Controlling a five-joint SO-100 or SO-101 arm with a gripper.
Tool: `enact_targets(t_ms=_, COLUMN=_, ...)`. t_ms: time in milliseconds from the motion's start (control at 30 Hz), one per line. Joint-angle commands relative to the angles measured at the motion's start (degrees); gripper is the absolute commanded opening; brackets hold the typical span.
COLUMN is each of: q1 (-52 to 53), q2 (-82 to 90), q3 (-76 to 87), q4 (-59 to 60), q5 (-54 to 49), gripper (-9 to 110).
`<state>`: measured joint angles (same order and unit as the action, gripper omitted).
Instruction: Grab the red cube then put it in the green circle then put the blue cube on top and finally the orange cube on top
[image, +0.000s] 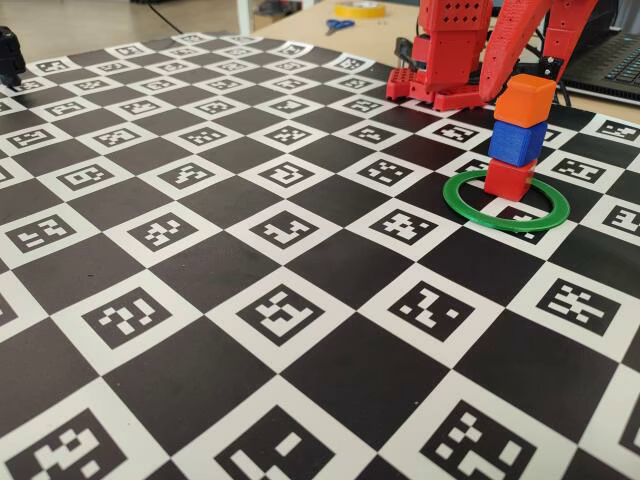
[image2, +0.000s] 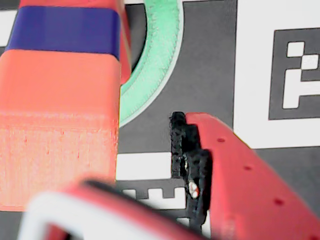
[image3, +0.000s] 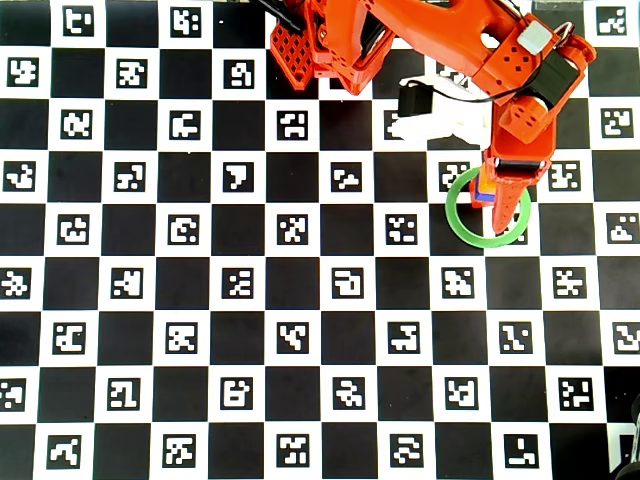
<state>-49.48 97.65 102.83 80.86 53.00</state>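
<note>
**Three cubes stacked in the ring**

In the wrist view the orange cube (image2: 57, 145) tops the blue cube (image2: 65, 30), left of the gripper (image2: 150, 165), whose jaws stand apart and empty. The red cube (image: 510, 178) sits inside the green ring (image: 506, 201).

Bright, even light throughout; soft, faint shadows on the counter (image: 200, 270). Fixed and overhead views sharp. Wrist view blurred up close, orange cube (image2: 57, 125) soft-edged and washed out.

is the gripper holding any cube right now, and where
Nothing is held: the gripper is open beside the orange cube, its finger clear of the cube's side.
</note>
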Motion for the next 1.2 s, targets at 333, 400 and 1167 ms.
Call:
enact_targets(t_ms=333, q1=0.5, q2=8.2, q3=-7.6, q4=10.5, q5=-1.7, gripper=52)
enact_targets(t_ms=400, q1=0.5, q2=7.8, q3=-9.4, q4=13.2, q5=-1.8, gripper=52)
enact_targets(t_ms=1167, q1=10.5, q2=22.6, q3=-7.6, q4=22.4, q5=-21.4, gripper=25)
